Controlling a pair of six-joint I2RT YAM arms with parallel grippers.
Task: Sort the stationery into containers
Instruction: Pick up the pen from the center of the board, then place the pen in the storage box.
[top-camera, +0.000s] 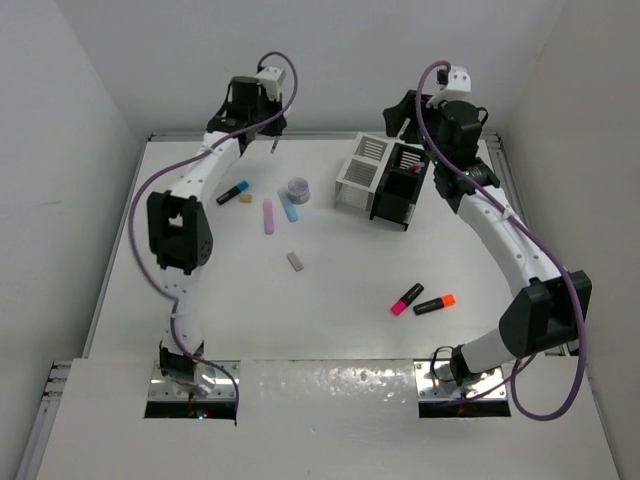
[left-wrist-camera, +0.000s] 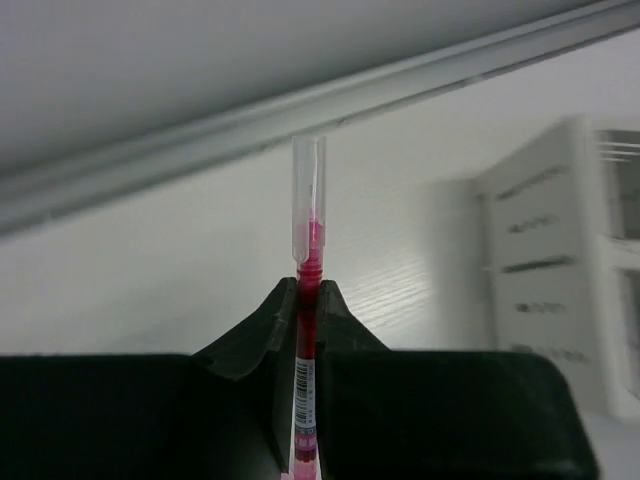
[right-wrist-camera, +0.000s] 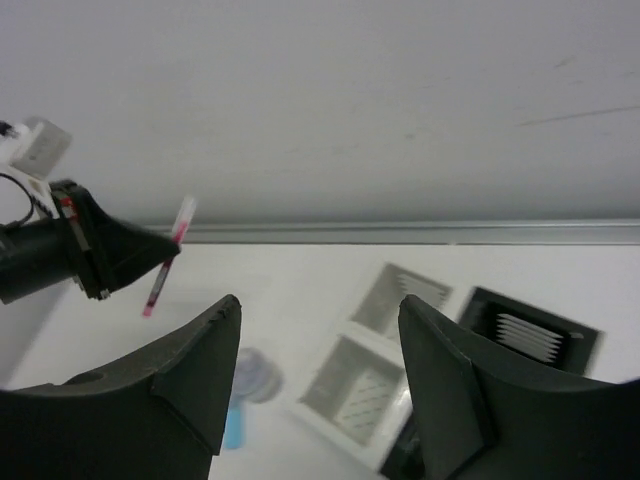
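Red pen (left-wrist-camera: 309, 200) clamped in L gripper (left-wrist-camera: 307, 300), held up near back-left of table (top-camera: 330, 330), well apart from white bin (top-camera: 360, 172) + black bin (top-camera: 398, 195). R gripper (right-wrist-camera: 315, 310) spread wide, empty, above bins. Orange highlighter (top-camera: 435, 304) lies front-right.

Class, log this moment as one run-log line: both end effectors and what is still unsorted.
left end effector: shut on red pen, raised | right end effector: open, empty, near containers | highlighters loose on table

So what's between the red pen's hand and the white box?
A clear round tub: it's on the table between the left gripper, holding the red pen, and the white bin, in the top view.
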